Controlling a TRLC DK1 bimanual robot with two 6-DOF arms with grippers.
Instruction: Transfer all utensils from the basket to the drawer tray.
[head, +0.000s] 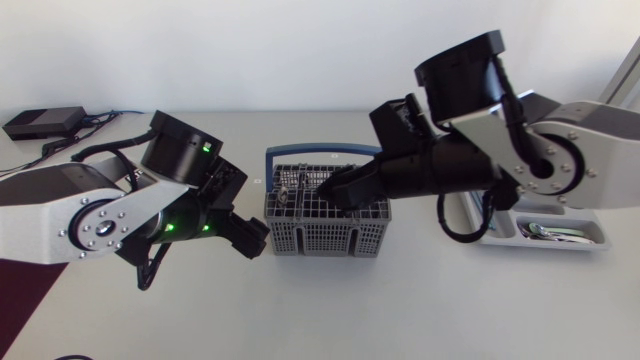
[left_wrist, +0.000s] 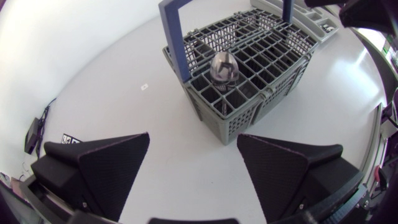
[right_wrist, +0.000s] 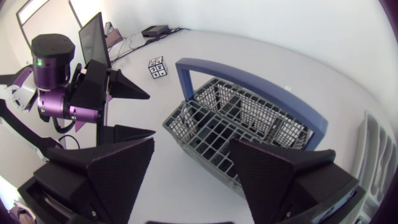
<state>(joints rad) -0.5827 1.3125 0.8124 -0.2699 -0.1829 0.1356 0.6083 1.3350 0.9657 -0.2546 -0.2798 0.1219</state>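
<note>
A grey wire basket (head: 325, 228) with a blue handle stands mid-table. A metal spoon (left_wrist: 224, 67) stands upright in one of its compartments, bowl up. My left gripper (head: 248, 236) is open just beside the basket's left end, and the left wrist view shows nothing between its fingers (left_wrist: 193, 168). My right gripper (head: 338, 190) hangs open over the basket's top; in the right wrist view (right_wrist: 193, 171) the basket (right_wrist: 242, 127) lies ahead of its empty fingers. The drawer tray (head: 592, 242) sits at the far right under my right arm, with metal utensils (head: 545, 230) in it.
A black box (head: 40, 122) with cables lies at the back left. A dark red mat (head: 18, 300) covers the front left corner. A small black-and-white marker cube (right_wrist: 158, 67) sits on the table beyond my left gripper (right_wrist: 115, 109).
</note>
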